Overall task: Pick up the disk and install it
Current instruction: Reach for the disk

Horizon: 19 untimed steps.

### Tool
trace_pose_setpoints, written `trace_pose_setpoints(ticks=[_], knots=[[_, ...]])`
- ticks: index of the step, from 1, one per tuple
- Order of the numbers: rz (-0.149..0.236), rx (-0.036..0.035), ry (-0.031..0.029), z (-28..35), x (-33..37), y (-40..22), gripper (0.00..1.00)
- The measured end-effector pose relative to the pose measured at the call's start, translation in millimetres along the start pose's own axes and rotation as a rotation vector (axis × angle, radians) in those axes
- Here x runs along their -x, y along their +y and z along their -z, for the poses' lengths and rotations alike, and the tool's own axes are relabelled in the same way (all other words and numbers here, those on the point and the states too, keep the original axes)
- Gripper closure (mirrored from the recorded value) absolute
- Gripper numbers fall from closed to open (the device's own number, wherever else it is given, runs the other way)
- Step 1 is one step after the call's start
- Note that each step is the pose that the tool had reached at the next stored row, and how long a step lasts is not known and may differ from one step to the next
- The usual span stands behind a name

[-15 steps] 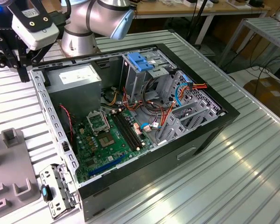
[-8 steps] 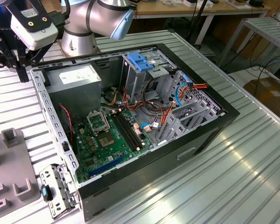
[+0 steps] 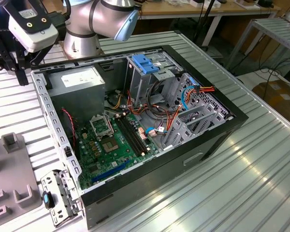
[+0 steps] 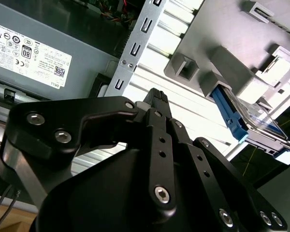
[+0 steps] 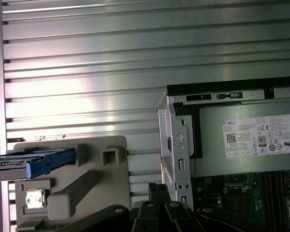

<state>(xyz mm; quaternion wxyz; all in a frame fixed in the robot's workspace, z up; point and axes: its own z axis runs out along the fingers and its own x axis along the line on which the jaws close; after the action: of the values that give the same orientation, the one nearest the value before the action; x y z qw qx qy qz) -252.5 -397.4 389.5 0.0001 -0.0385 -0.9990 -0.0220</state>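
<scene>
The disk (image 5: 38,163) stands on edge in a slot of a grey holder block (image 5: 94,186) on the ribbed table, beside the open computer case (image 3: 150,121). It is a silver drive with bright blue rails, also seen in the second wrist view (image 4: 238,122). My gripper (image 3: 12,63) hangs above the table at the exterior view's far left, just outside the case's corner by the power supply. Its black fingers (image 4: 157,96) look shut with nothing between them, and their tips (image 5: 157,189) sit a short way from the disk, not touching it.
Inside the case are a grey power supply (image 3: 79,82) with a white label, the motherboard (image 3: 111,140), loose cables and a metal drive cage topped by a light-blue latch plate (image 3: 145,63). A small metal bracket (image 3: 58,193) lies beside the case's near corner.
</scene>
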Motion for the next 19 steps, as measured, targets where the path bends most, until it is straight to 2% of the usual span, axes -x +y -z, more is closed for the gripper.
trace_pose_setpoints(ticks=[19], knots=[[0.000, 0.0000, 0.0000, 0.0, -7.6, -0.6, 0.89]])
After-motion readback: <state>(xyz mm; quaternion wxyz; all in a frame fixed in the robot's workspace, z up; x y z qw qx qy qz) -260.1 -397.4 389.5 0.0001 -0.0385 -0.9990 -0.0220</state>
